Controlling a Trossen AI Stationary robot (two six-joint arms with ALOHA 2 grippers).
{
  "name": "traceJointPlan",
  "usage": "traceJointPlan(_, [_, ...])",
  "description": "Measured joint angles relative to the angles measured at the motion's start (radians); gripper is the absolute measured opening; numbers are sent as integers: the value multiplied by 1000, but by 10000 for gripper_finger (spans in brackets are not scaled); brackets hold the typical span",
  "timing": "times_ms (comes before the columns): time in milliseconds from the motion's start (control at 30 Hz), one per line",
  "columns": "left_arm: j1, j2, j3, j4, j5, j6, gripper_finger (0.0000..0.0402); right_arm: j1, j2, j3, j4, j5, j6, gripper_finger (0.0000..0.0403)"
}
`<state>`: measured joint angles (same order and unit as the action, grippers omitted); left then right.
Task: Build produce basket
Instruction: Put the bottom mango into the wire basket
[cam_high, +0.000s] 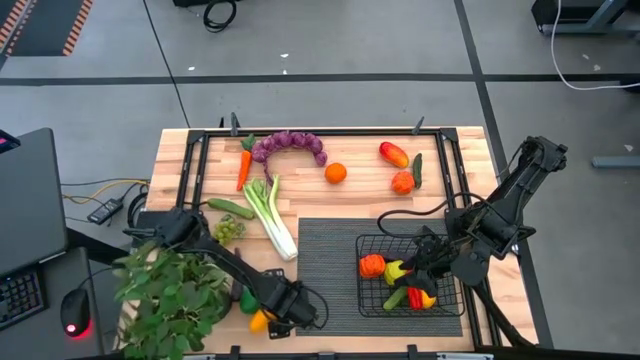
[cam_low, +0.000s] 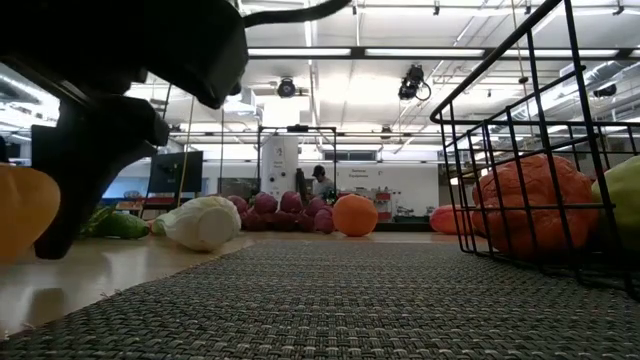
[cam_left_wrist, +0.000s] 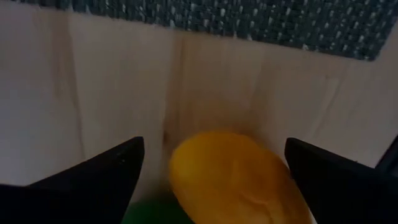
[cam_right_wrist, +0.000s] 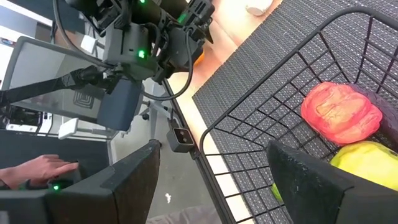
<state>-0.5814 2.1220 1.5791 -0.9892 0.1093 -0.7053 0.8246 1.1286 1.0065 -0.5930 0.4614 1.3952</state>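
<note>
1. Left gripper is down at the near edge of the table, fingers spread wide on either side of a mango, not gripping it.
2. Right gripper hangs over the basket on the mat, fingers apart, empty.
3. Basket holds an orange pepper and other pieces.
4. Far side: grapes, carrot, leek, orange.
5. A plant crowds the left arm.
</note>
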Motion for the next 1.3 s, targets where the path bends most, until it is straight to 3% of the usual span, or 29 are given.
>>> traceJointPlan(333, [24,0,0,-17,19,46,339,0,0,0,0,-10,1,299])
traceJointPlan(700, [76,-2,0,-22,53,70,187,0,0,0,0,-10,-1,299])
traceJointPlan(1033, [231,-2,5,7,52,74,57,0,0,0,0,-26,0,299])
traceJointPlan(1167, [299,-2,48,-5,71,89,14,0,0,0,1,-53,7,299])
traceJointPlan(1300, [355,-2,148,-48,103,105,6,0,0,0,1,-62,23,299])
